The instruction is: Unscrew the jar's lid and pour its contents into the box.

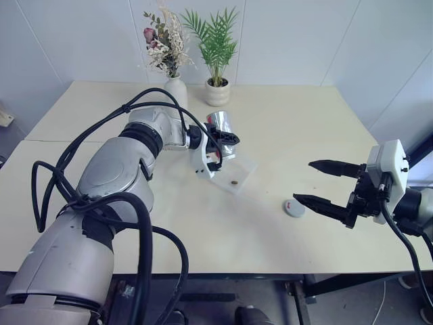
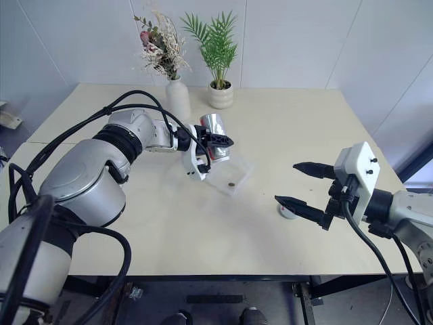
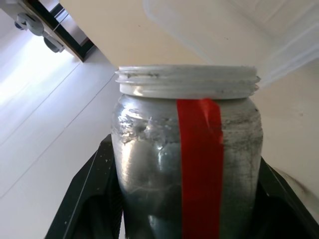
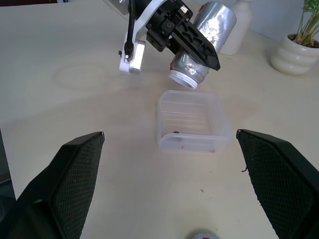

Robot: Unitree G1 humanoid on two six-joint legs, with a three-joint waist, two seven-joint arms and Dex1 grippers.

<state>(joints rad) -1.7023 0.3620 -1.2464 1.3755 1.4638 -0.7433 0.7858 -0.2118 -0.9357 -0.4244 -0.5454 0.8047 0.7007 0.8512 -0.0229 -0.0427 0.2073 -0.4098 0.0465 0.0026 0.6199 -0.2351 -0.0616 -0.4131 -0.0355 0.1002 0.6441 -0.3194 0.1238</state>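
The jar (image 4: 198,45) is held by the left gripper (image 4: 192,42), whose two black fingers are closed tightly against its sides, and it is tilted with its open mouth turned down toward the box (image 4: 193,122). In the right wrist view the mouth of the jar is seen just above the far rim of the box, not touching it. The red label strip (image 3: 200,164) is seen running along the side of the jar in the left wrist view, below the white threaded neck. No lid is seen on the jar; the lid (image 1: 294,208) is lying flat on the table (image 1: 284,128), at about 4 o'clock from the box and well apart from it. A tiny dark piece, the contents (image 1: 234,183), is seen inside the box, on its bottom. The right gripper (image 1: 323,184) is held above the table with its fingers spread wide apart, and nothing is grasped by it; the lid is found just beside its lower finger in the head view. At about 12 o'clock from the box, a white vase (image 1: 176,90) with dried flowers and a plant pot (image 1: 217,93) are placed near the far edge of the table.
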